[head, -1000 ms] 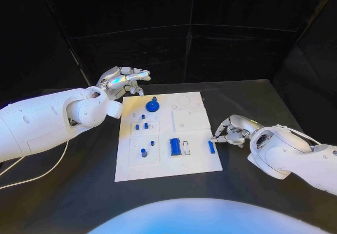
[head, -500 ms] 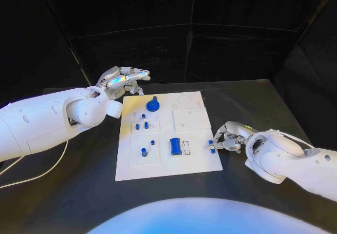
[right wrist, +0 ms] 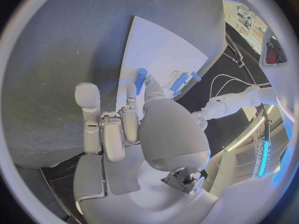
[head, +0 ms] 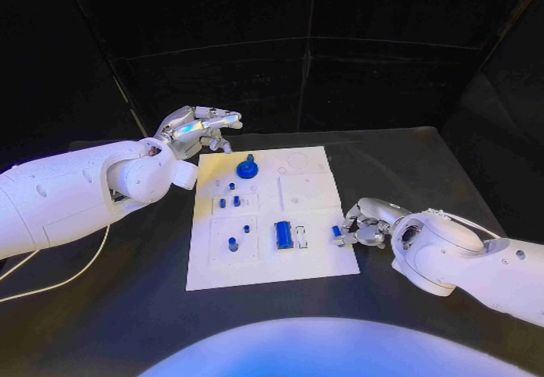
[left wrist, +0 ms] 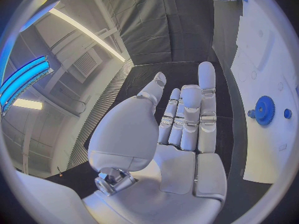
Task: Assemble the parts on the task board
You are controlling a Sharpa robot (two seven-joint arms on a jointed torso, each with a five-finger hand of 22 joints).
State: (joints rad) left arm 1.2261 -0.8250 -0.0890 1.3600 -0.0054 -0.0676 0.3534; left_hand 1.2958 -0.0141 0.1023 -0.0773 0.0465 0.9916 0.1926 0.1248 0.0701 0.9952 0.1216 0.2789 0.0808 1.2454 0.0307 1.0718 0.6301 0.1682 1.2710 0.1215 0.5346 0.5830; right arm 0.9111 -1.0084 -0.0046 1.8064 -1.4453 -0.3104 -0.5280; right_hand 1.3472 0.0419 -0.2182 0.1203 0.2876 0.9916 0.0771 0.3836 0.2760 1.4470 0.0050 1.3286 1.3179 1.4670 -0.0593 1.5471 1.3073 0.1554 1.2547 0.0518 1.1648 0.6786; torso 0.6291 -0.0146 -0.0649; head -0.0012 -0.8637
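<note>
Board (head: 267,216) lay mid-table, one blue gear (head: 246,168) and one flat block (head: 282,235) on it. Right hand (head: 365,224) pinched a blue bar (head: 338,232) at its right edge; left hand (head: 202,126) hovered released beyond the far-left corner.

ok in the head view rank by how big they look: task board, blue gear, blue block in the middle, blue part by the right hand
1. task board
2. blue block
3. blue gear, close to the block
4. blue part at the right hand
</note>
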